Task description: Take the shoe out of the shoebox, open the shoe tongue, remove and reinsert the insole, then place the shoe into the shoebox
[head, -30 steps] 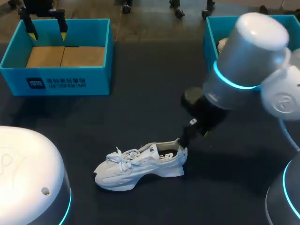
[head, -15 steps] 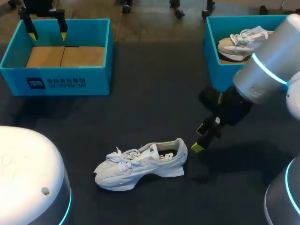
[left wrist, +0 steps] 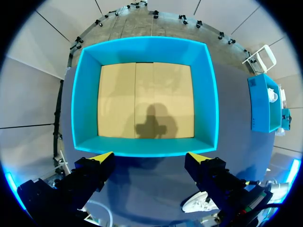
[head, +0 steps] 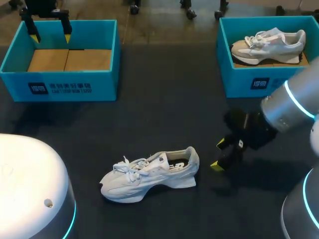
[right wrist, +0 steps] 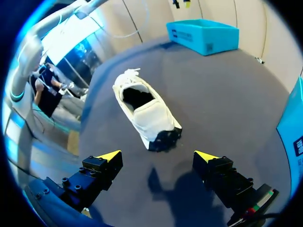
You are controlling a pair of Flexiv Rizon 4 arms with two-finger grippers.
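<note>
A white sneaker (head: pixel 149 175) lies on its sole on the dark table, toe to the left, its opening showing a dark insole. My right gripper (head: pixel 218 155) hangs open a little to the right of the heel, apart from it. In the right wrist view the sneaker (right wrist: pixel 147 111) lies ahead of the open right gripper (right wrist: pixel 157 156), heel nearest. My left gripper (head: pixel 50 35) hovers open over the empty blue shoebox (head: pixel 65 89) at the back left. The left wrist view looks straight down into that shoebox (left wrist: pixel 144 43), with the left gripper (left wrist: pixel 150 158) empty above its near wall.
A second blue shoebox (head: pixel 249 82) at the back right holds another pale sneaker (head: pixel 266 44). My right arm (head: pixel 294 107) crosses in front of that box. The left arm's white base (head: pixel 30 189) fills the front left corner.
My right gripper has drawn back to the right from the sneaker's heel, and the arm has swung clear of most of the right shoebox. The sneaker and left arm have not moved.
</note>
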